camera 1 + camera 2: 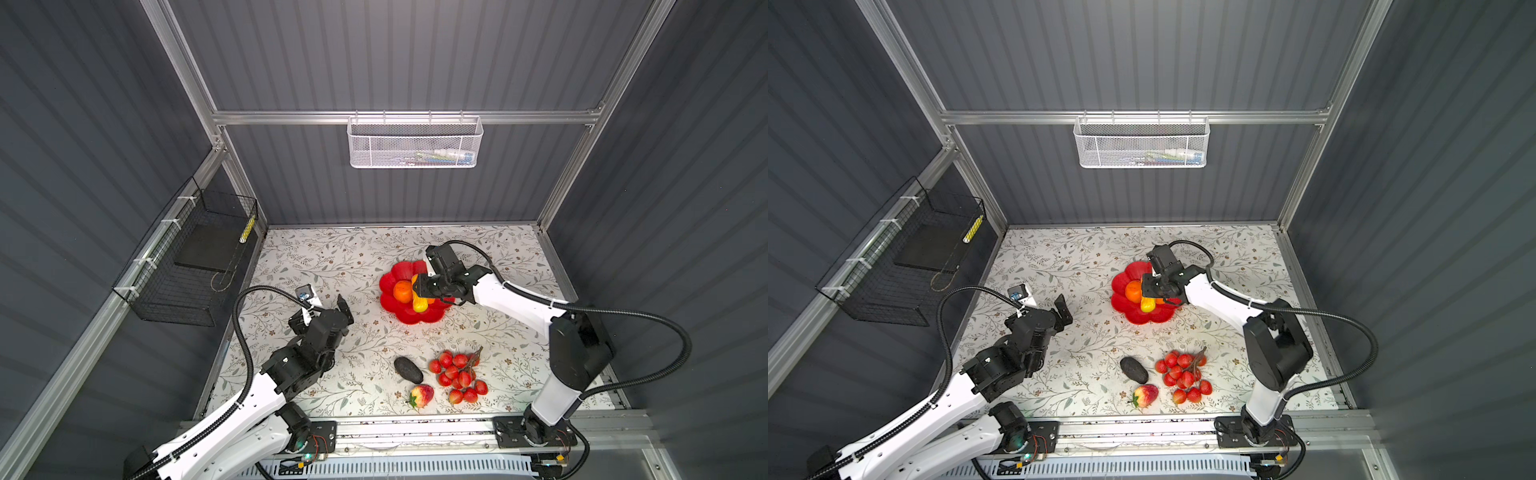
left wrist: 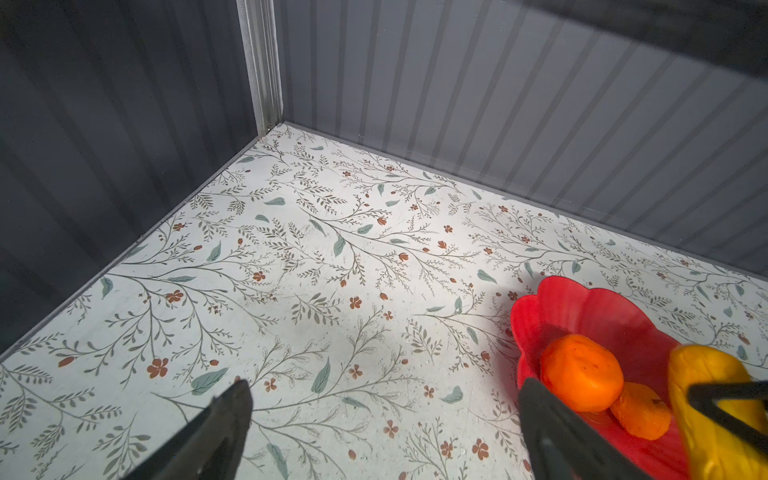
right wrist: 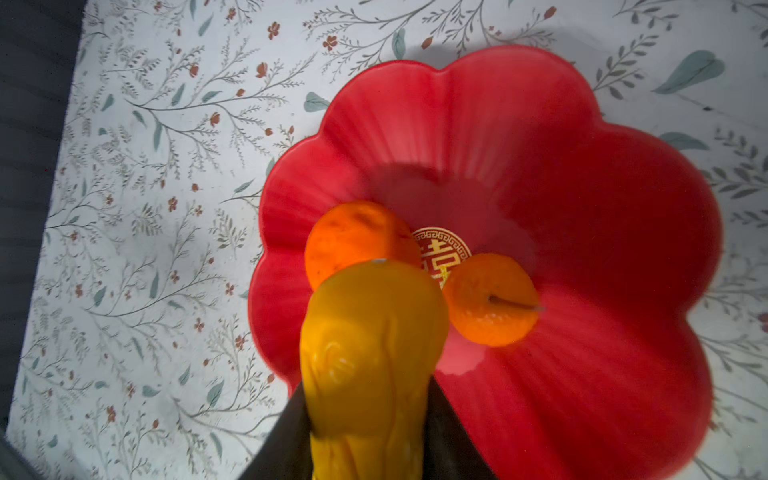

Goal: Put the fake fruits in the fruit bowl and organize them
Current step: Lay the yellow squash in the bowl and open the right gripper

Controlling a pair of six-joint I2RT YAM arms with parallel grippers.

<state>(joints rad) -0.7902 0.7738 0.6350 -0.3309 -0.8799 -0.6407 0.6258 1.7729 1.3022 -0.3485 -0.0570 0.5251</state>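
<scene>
In both top views, my right gripper is over the red bowl, clamped on the upper end of the yellow fruit. Gripping it by one end lets the free end hang down toward the dish. One orange lies in the bowl just beside that fruit. The avocado, strawberry and berry bunch lie on the table, well apart from the bowl and not yet loaded. In the left wrist view, my left gripper is spread wide and empty above bare table, near the bowl's edge. I judge it is parked there to leave the right arm room. In the right wrist view, the yellow fruit sits between my jaws, aimed at the gap between the first orange and a second orange, by the gold emblem. Whether its tip touches the bowl I cannot tell; it probably hangs just above.
</scene>
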